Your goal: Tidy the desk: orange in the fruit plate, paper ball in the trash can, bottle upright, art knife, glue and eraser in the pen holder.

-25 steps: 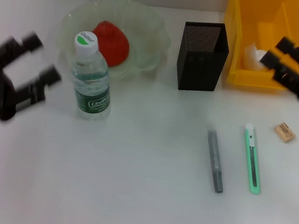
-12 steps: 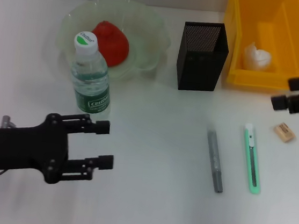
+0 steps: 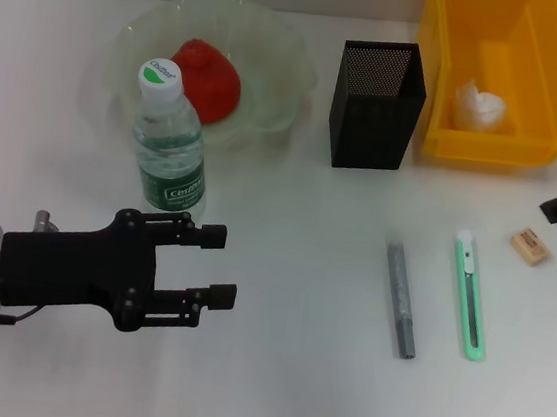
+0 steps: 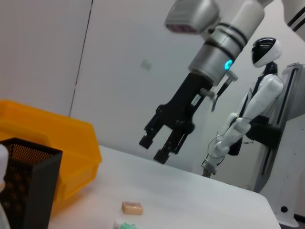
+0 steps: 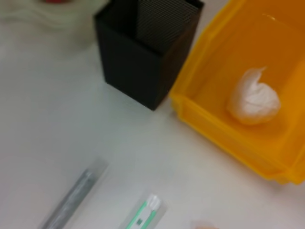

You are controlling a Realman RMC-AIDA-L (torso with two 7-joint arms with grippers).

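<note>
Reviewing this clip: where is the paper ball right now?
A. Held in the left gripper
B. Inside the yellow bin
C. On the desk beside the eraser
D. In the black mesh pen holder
B: the white paper ball lies on the floor of the yellow bin, as the head and right wrist views both show; the left gripper is open and holds nothing.

Left tool point(image 3: 214, 264) spread wide — right tool point(image 4: 157, 147) parted, aloft.
</note>
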